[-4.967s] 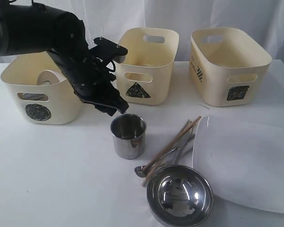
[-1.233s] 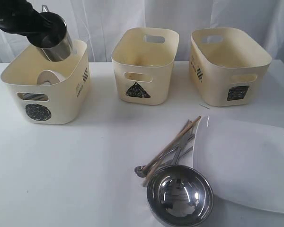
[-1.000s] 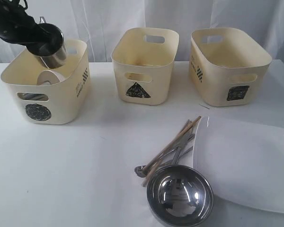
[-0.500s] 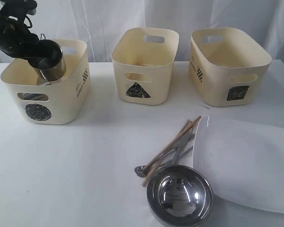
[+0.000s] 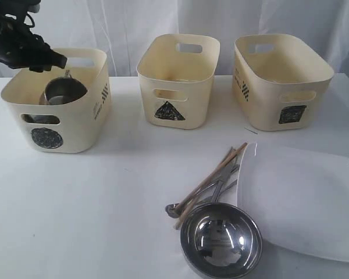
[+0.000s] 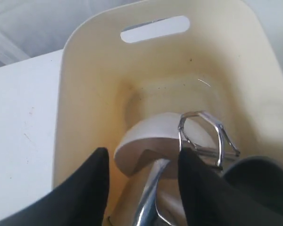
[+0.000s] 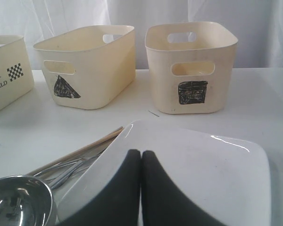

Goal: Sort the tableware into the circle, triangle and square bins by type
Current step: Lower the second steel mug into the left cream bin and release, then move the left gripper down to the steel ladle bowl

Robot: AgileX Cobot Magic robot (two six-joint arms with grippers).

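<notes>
My left gripper (image 5: 51,60) hovers open over the circle bin (image 5: 52,125). A steel mug (image 5: 64,92) lies tilted inside that bin, free of the fingers. In the left wrist view its rim (image 6: 151,197) and wire handle (image 6: 203,136) sit below the open gripper (image 6: 144,151), against the small white bowl (image 6: 148,141). My right gripper (image 7: 141,153) is shut and empty, high above the table, facing the white plate (image 7: 203,169). The steel bowl (image 5: 221,239), chopsticks (image 5: 212,173) and metal utensils (image 5: 205,192) lie left of the plate (image 5: 305,197).
The triangle bin (image 5: 177,81) stands in the middle at the back and the square bin (image 5: 279,81) to its right. A white tablecloth covers the table, with a curtain behind it.
The left gripper carried the steel mug from the table up over the circle bin, lowered it in and opened. The mug now rests inside. The right arm has not moved.
</notes>
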